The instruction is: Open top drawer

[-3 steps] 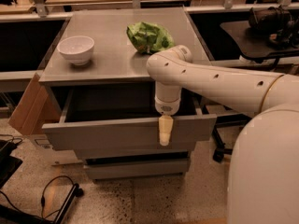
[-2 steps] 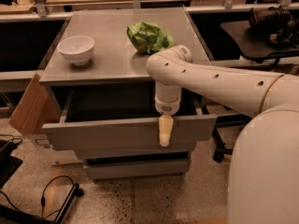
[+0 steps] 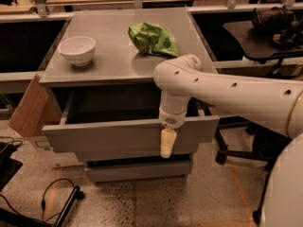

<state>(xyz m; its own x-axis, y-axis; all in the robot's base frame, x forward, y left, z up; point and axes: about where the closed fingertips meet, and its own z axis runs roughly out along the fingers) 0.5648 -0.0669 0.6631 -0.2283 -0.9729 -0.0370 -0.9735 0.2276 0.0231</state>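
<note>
The top drawer is a wide grey drawer pulled out from under the grey cabinet top; its dark interior shows behind the flat front panel. My gripper hangs straight down from the white arm at the drawer's front panel, right of its middle. One cream finger shows in front of the panel, below its top edge. Two narrower grey drawer fronts sit shut below.
A white bowl and a crumpled green bag sit on the cabinet top. A cardboard box leans at the cabinet's left. Black cables lie on the floor at the left. An office chair stands at the right.
</note>
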